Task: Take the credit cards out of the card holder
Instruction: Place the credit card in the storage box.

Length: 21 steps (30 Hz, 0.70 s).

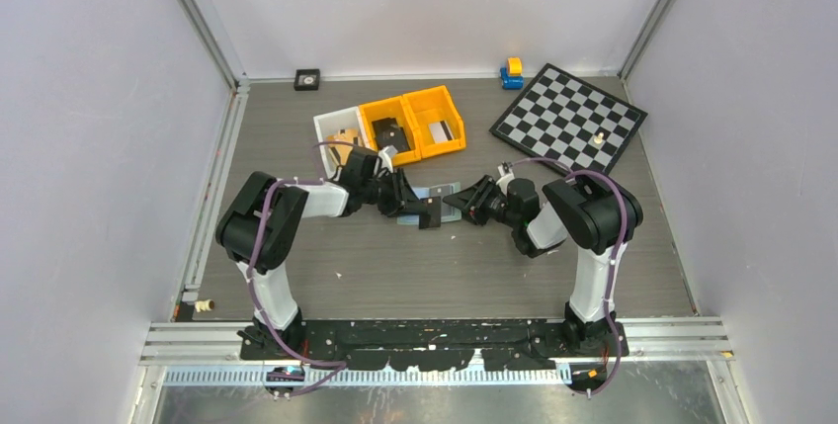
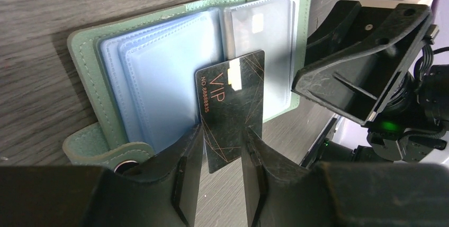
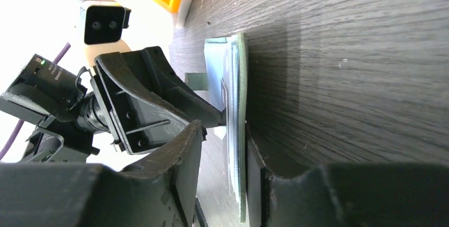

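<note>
The sage-green card holder (image 1: pixel 438 190) is held open just above the table between both grippers. In the left wrist view its green cover (image 2: pixel 87 52) frames light-blue sleeves. A black VIP card (image 2: pixel 233 100) sticks out of a sleeve, and its lower end sits between the fingers of my left gripper (image 2: pixel 222 132), whose jaws stand apart. My right gripper (image 3: pixel 223 129) straddles the holder's edge (image 3: pixel 242 79). Its lower finger touches the green cover, and a gap shows between its upper finger and the sleeves. Another pale card shows inside a far sleeve (image 2: pixel 258 23).
Two yellow bins (image 1: pixel 435 120) and a white bin (image 1: pixel 338 130) stand just behind the grippers. A checkerboard (image 1: pixel 571 116) with a small piece lies at the back right. A blue-and-yellow toy (image 1: pixel 511 72) and a small black square (image 1: pixel 307 78) sit by the back wall.
</note>
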Available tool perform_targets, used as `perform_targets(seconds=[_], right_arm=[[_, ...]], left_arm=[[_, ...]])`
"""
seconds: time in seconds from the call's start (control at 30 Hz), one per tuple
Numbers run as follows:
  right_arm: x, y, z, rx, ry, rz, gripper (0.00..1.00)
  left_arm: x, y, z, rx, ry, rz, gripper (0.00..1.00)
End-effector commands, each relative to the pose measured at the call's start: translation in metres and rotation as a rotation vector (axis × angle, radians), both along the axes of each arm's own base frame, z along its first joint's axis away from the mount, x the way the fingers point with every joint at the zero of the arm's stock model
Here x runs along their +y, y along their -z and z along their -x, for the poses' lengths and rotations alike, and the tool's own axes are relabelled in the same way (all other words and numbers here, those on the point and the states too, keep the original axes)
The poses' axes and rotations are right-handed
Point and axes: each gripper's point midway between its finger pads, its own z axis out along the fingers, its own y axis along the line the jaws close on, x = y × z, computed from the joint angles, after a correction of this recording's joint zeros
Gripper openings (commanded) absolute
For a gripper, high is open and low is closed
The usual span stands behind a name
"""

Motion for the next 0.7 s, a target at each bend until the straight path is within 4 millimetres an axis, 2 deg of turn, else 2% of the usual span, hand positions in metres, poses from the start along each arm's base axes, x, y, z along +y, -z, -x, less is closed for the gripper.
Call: perform_targets(seconds=[0.0,0.23,0.67], right_arm=[[0.003,-0.018,-0.011,-0.096,0.004,-0.029,0.43],[0.009,-0.016,-0.009,-0.086,-0.023,-0.002,0.43],[0.021,-0.006,-0.007,-0.042,-0.065,0.027,0.28]], left_arm=[[0.004,0.011,0.001,0.008,0.009,-0.066,0.35],[-0.001,0.011,0.000,0.018,0.021,-0.037,0.35],[-0.018,-0.006,-0.001,0.000,0.055,0.101,0.34]])
